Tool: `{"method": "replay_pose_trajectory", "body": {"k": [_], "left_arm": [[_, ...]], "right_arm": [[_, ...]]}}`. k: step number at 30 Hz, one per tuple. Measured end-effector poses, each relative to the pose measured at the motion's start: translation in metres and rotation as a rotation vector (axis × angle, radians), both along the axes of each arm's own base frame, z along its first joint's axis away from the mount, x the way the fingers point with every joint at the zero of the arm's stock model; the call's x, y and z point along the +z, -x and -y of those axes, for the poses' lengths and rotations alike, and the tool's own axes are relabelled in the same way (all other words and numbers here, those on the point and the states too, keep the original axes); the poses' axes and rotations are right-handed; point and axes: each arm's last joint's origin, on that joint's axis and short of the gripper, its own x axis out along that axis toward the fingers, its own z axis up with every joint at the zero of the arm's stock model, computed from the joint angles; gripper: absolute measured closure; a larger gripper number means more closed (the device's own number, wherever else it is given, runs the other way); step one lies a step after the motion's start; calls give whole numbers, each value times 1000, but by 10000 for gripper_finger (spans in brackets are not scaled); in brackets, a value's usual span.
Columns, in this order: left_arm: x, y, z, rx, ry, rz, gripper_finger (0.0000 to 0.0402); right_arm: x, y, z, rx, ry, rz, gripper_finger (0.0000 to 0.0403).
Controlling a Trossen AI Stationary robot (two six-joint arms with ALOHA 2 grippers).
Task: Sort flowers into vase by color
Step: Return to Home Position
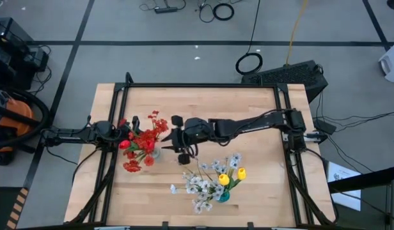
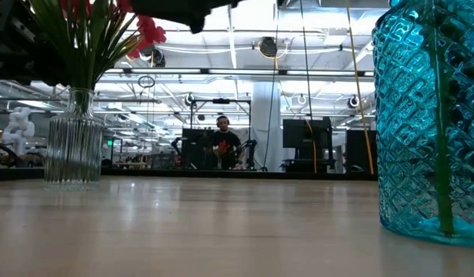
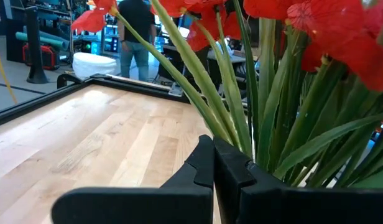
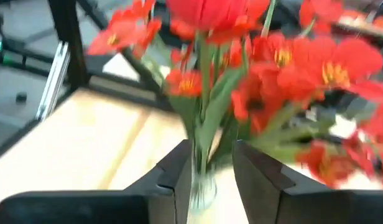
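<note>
Red flowers [image 1: 144, 137] fill the clear vase [image 2: 74, 146], 9 o'clock on the table [image 1: 248, 108]; yellow tulips [image 1: 224, 181] and white sprays [image 1: 198, 185], the blue vase [image 2: 429, 123] at 5. Right gripper [image 4: 210, 177], jaws parted, at the clear vase's 3 o'clock; left gripper [image 3: 213, 165], jaws together, at 9.

1 clear vase [image 2: 74, 142], 1 blue vase [image 2: 425, 115], 2 yellow tulips [image 1: 224, 181]; red tulips [image 1: 131, 167] perhaps 3, the bunch too tangled to count surely.
</note>
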Motion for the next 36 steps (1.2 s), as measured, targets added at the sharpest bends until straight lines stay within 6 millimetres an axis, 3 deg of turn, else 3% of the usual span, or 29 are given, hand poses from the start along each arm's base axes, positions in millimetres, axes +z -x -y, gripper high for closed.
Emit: {"method": "replay_pose_trajectory", "body": {"k": [4,9,17,25,31,36], "left_arm": [[0,0,0,0,0,0,401],[0,0,0,0,0,0,401],[0,0,0,-1,0,0,401],[0,0,0,0,0,-1,401],[0,0,0,0,0,-3,401],[0,0,0,0,0,-4,401]], "right_arm": [[2,18,2,0,11,-139,304],[-17,39,4,-16,-13,-241,325],[-48,89,7,-72,-147,-228,368],[-53,136,11,-116,-233,-188,401],[-51,155,13,-161,-201,-165,402],[-50,158,15,-169,-115,-150,402]]}}
